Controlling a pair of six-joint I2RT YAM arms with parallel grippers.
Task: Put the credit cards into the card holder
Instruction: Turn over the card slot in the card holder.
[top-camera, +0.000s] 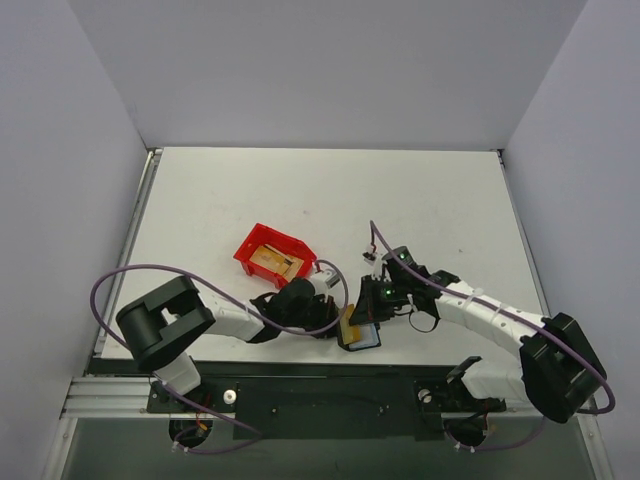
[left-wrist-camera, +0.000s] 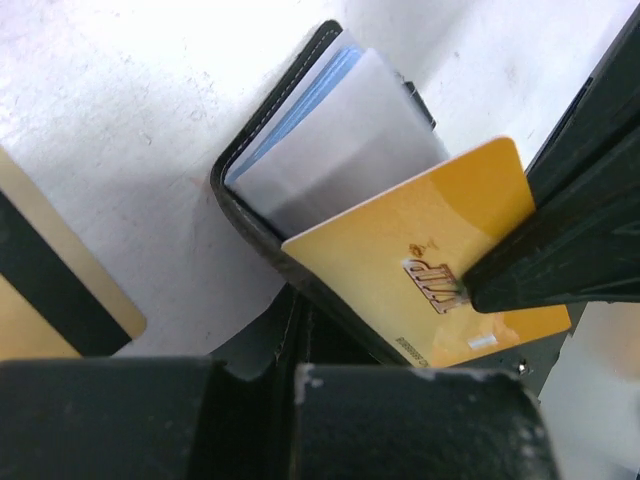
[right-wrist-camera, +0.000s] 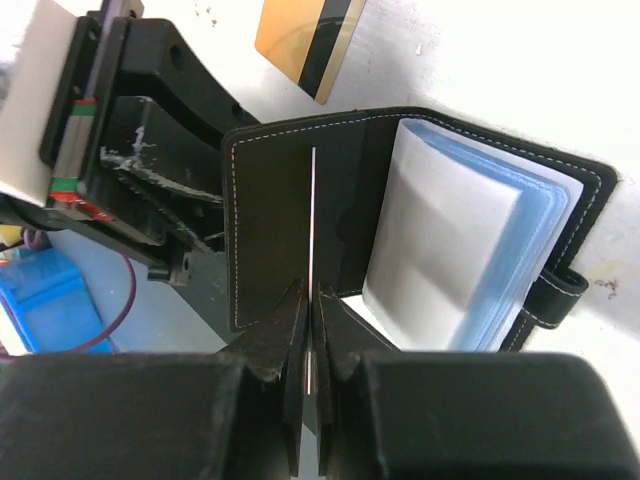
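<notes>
The black card holder (right-wrist-camera: 270, 220) lies open, its pale blue sleeves (right-wrist-camera: 470, 240) fanned to the right. My right gripper (right-wrist-camera: 313, 300) is shut on a gold credit card (left-wrist-camera: 400, 250), which shows edge-on as a thin line (right-wrist-camera: 313, 200) against the holder's left flap. I cannot tell whether it sits in a slot. My left gripper (left-wrist-camera: 290, 370) is shut on the holder's black flap (left-wrist-camera: 235, 200). From above, both grippers meet at the holder (top-camera: 367, 338) near the table's front edge. A second gold card with a dark stripe (left-wrist-camera: 50, 290) lies flat on the table beside it (right-wrist-camera: 305, 45).
A red plastic bin (top-camera: 275, 255) with tan cards in it stands just behind my left gripper (top-camera: 335, 312). The right gripper (top-camera: 374, 310) reaches in from the right. White walls close the table on three sides.
</notes>
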